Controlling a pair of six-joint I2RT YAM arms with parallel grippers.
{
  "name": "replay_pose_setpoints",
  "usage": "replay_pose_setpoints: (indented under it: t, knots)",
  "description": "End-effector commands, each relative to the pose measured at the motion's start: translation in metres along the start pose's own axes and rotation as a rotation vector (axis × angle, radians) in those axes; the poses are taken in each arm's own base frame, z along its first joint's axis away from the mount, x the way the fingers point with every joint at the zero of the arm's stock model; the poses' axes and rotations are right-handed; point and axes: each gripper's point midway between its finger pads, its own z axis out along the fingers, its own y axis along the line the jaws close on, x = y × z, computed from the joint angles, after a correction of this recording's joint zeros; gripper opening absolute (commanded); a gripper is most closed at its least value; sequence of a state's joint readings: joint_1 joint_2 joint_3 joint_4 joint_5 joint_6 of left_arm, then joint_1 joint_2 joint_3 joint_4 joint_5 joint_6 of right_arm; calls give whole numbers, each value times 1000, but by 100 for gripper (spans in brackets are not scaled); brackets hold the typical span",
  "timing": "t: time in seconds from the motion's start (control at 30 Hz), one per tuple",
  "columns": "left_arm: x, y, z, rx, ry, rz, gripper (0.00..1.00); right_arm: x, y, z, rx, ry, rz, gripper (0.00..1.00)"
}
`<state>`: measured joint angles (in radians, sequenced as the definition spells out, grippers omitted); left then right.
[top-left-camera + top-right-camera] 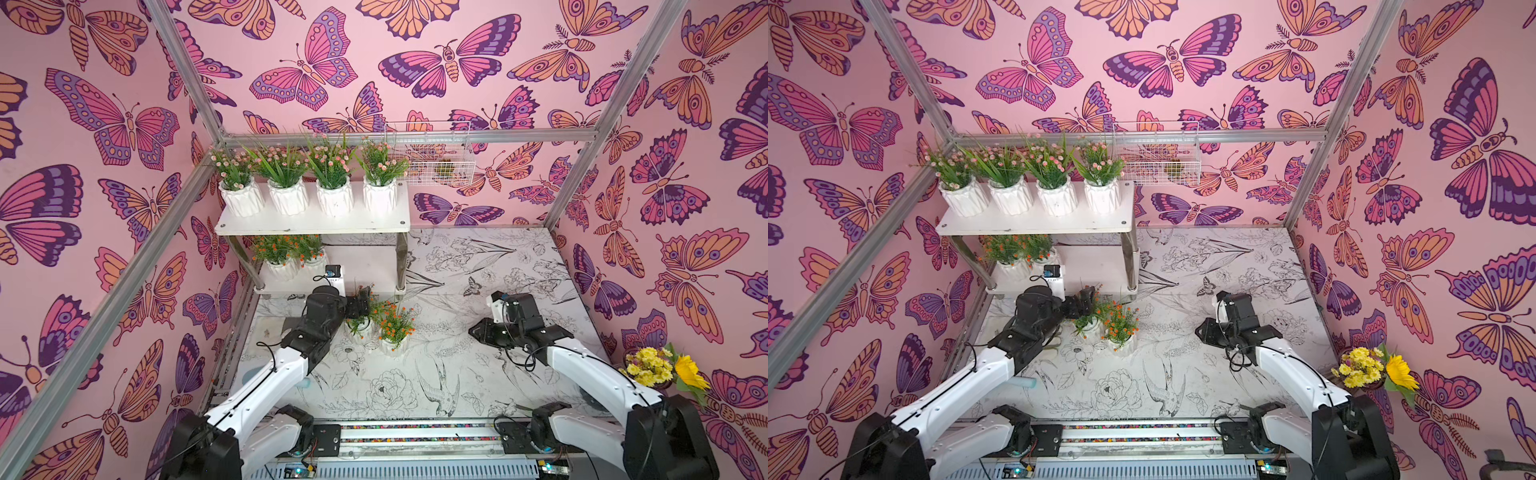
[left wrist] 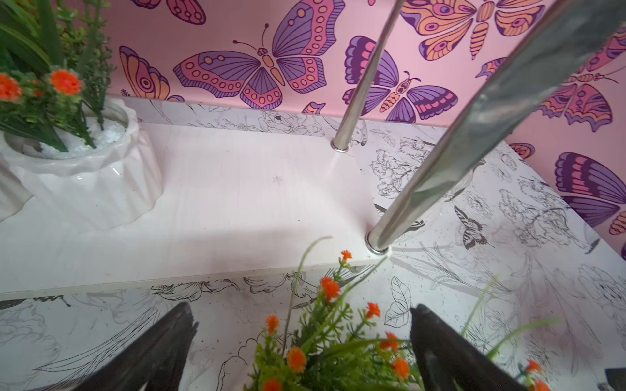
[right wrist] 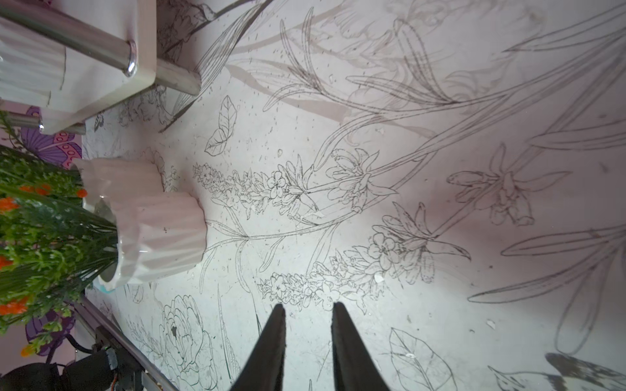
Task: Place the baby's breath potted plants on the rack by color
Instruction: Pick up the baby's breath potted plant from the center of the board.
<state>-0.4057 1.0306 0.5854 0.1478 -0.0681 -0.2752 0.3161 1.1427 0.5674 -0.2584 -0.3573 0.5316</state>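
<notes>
The rack (image 1: 311, 226) stands at the back left. Several pink baby's breath potted plants (image 1: 286, 166) line its top board. Two orange ones (image 1: 274, 253) sit at the left of the lower board (image 2: 237, 203). On the table in front stand two more orange plants. My left gripper (image 1: 361, 301) (image 2: 301, 306) is open, its fingers on either side of the left plant's (image 2: 321, 345) spray, not gripping it. The other orange plant (image 1: 395, 328) (image 3: 159, 237) stands just to its right. My right gripper (image 1: 476, 332) (image 3: 306, 304) hovers over bare table farther right, its jaws narrowly apart and holding nothing.
A white wire basket (image 1: 432, 153) hangs on the back wall right of the rack. A yellow sunflower bunch (image 1: 665, 368) sits against the right wall. The rack's silver front leg (image 2: 440, 169) rises close to my left gripper.
</notes>
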Motion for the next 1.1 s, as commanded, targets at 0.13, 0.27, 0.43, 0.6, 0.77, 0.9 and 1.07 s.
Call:
replay_pose_setpoints:
  t: [0.13, 0.27, 0.43, 0.6, 0.77, 0.9, 1.07]
  knots:
    - [11, -20, -12, 127, 23, 63, 100, -17, 34, 11, -15, -31, -78, 26]
    - [9, -27, -16, 159, 16, 68, 100, -16, 52, 22, -26, -15, -121, 26]
    - [-1, -27, -27, 149, -28, 59, 100, -15, 79, 41, -46, 13, -175, 25]
    - [-4, -40, -38, 220, -39, 78, 100, -14, 104, 59, -72, 39, -221, 25]
    - [-1, -38, -40, 208, -29, 88, 100, -10, 124, 72, -82, 62, -262, 25]
    - [3, -36, -38, 200, -12, 92, 100, -1, 133, 86, -78, 97, -287, 25]
    - [4, -37, -36, 202, -3, 91, 100, 8, 143, 96, -69, 120, -322, 25]
